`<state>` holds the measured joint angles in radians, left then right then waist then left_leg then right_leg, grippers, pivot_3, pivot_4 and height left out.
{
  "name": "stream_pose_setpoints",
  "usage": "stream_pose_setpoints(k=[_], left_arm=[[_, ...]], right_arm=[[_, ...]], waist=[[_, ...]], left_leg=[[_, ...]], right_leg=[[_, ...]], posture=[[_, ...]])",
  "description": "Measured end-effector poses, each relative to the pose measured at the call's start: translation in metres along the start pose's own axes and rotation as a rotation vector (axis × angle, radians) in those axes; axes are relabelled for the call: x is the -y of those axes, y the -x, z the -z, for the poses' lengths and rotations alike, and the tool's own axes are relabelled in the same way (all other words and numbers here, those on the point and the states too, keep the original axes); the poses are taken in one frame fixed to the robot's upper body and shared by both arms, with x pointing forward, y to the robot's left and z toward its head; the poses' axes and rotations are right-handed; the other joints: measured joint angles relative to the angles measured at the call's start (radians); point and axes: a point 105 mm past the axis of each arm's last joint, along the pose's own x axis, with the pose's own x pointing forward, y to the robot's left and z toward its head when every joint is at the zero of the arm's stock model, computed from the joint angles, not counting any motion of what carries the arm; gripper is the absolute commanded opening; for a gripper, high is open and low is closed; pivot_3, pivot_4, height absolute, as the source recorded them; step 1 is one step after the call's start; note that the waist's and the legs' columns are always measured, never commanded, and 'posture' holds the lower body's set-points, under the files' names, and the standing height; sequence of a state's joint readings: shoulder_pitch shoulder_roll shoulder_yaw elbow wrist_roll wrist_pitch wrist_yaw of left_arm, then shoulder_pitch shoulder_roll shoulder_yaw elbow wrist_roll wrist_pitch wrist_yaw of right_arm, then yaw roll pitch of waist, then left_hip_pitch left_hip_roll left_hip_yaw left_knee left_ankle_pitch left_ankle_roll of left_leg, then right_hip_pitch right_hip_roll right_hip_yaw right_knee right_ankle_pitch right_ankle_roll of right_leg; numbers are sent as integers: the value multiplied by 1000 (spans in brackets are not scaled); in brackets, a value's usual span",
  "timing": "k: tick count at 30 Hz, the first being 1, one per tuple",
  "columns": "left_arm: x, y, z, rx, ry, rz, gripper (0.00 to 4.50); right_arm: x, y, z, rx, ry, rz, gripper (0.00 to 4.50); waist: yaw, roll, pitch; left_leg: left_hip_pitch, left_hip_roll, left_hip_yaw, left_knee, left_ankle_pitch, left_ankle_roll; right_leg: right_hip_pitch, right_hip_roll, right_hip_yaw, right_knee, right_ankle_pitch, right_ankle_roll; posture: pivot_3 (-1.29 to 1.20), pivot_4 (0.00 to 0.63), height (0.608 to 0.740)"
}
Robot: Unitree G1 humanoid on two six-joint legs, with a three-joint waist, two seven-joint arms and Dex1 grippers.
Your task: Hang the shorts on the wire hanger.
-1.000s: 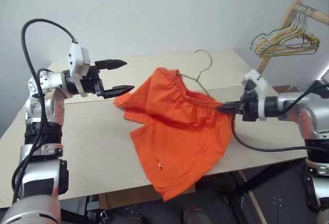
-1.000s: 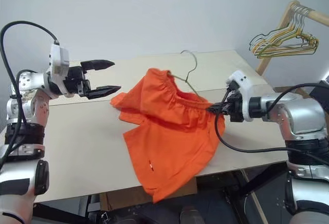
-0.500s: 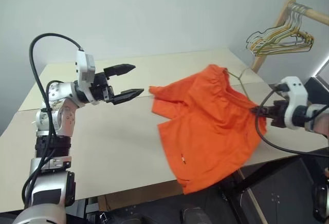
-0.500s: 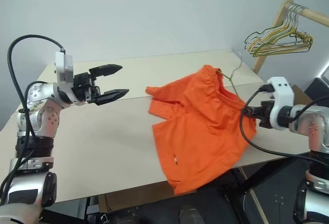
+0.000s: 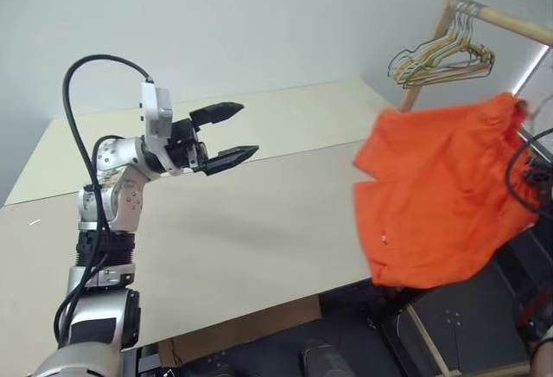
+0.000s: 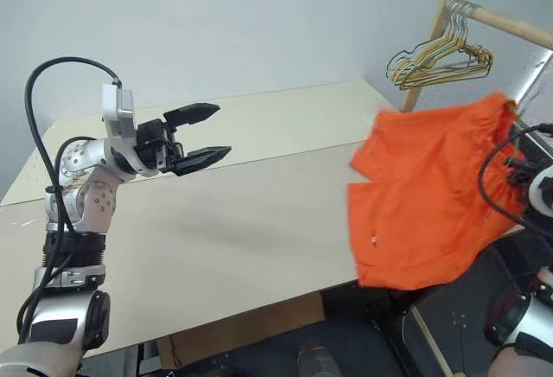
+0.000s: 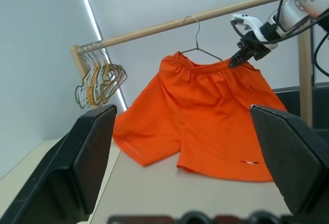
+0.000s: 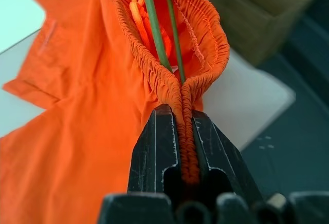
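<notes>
since a second ago i see the shorts have swung off the table to its right edge, up near the wooden rail. my right gripper is clenched on the waistband, the wire hanger threaded inside it. my left gripper hangs spread wide, empty, over the table. the shorts droop, wrinkled and bright orange.

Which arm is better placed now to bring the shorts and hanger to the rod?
Probably the right. Its gripper is shut on the shorts' waistband with the hanger wire inside, and the hook is close to the rod. The left gripper hangs open over the table, holding nothing.
</notes>
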<state>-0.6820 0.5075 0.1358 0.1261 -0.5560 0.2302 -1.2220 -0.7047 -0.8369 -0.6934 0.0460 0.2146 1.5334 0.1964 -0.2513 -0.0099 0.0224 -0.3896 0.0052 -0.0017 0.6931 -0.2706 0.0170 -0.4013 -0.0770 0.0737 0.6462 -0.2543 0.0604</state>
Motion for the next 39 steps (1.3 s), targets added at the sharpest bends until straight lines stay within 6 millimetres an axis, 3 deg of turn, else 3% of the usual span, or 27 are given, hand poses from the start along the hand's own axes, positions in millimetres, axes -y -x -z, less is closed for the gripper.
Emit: stream_pose_setpoints(k=[6,18,24,39], left_arm=[[5,-4,3,6,6,-36,4500],[11,-8,11,-39,-5,-54,4500],[16,-6,14,-44,-1,-60,4500],[22,-5,11,-9,-15,-50,4500]], right_arm=[[21,-7,-15,46,-132,107,30],[25,-35,-40,103,-274,177,30],[39,-40,-41,105,-339,237,30],[37,-42,-31,37,-410,286,30]], waist=[[-21,1,0],[-37,6,1],[-36,6,1],[-37,6,2]], left_leg=[[5,-1,0,0,-1,1],[11,-4,1,-3,-2,3],[11,-5,2,-5,-2,3],[17,-5,8,-13,-2,4]], right_leg=[[7,-1,1,-2,-1,2],[13,-2,3,-6,-2,4],[13,-3,5,-8,-2,5],[16,-2,13,-15,0,8]], posture=[[-295,0,740],[-261,0,740],[-254,0,740],[-258,0,740]])
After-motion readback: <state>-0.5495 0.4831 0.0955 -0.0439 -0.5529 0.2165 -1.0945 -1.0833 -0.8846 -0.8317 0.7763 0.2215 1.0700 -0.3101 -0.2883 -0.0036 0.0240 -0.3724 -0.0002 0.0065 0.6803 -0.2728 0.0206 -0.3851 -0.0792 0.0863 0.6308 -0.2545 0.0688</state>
